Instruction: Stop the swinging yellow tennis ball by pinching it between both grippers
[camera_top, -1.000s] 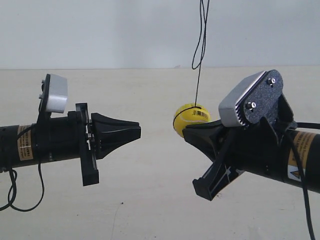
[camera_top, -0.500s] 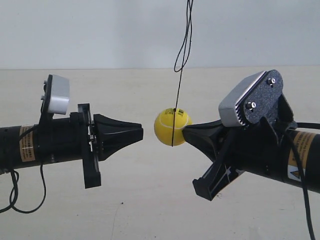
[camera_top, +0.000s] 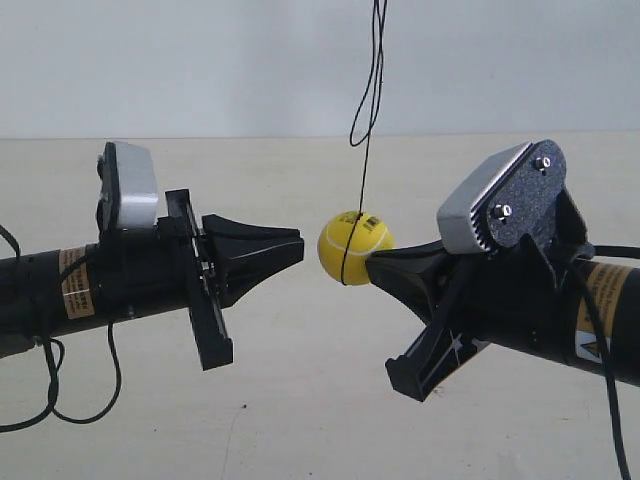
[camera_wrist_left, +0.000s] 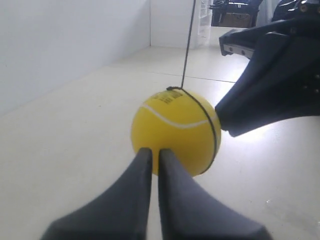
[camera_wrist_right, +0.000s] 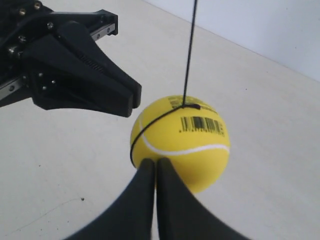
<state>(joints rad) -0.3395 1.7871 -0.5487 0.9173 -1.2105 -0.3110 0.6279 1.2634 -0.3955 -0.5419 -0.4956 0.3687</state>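
Note:
The yellow tennis ball (camera_top: 352, 247) hangs on a thin black string (camera_top: 366, 110) between the two arms. My right gripper (camera_top: 372, 260), on the arm at the exterior view's right, is shut and its tip touches the ball's lower right side. My left gripper (camera_top: 299, 246) is shut and its blunt tip stands a small gap from the ball's left side. In the left wrist view the ball (camera_wrist_left: 175, 131) sits just beyond my left gripper (camera_wrist_left: 155, 150). In the right wrist view the ball (camera_wrist_right: 186, 145), barcode up, lies at the tips of my right gripper (camera_wrist_right: 156, 161).
A pale flat surface (camera_top: 300, 400) lies below both arms, with a white wall (camera_top: 200, 60) behind. Loose black cables (camera_top: 40, 395) dangle under the left arm, and one (camera_top: 608, 380) runs down the right arm. Dark furniture (camera_wrist_left: 235, 12) stands far off.
The ball swung left out from behind the right gripper, then drifted slightly back right. My left arm moved right toward the ball. The right arm stayed still.

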